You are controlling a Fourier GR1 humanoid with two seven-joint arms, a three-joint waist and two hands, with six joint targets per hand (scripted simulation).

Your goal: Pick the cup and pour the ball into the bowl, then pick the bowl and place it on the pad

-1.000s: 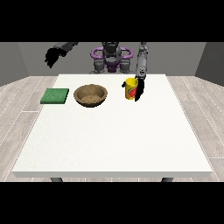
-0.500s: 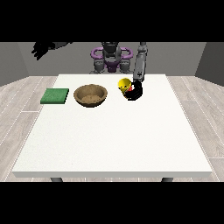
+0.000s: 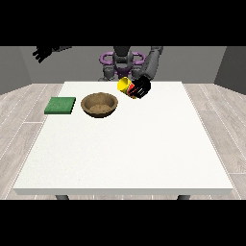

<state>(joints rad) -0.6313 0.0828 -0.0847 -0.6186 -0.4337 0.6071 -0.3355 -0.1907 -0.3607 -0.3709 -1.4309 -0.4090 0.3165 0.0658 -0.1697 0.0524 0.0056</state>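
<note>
**Yellow cup tilted above counter**

Robot hand at the view's right (image 3: pixel 141 88) was wrapped around the yellow cup (image 3: pixel 124 85), tipped toward the wooden bowl (image 3: pixel 99 104); ball not visible. Green pad (image 3: pixel 60 105) lay beside the bowl on the counter (image 3: pixel 125 153). Robot hand at the view's left (image 3: pixel 42 53) was raised, fingers spread.

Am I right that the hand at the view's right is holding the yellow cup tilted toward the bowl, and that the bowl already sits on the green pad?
Not quite. The front view shows the bowl on the bare table, beside the green pad and apart from it. The hand at the view's right does hold the yellow cup tilted toward the bowl.
</note>
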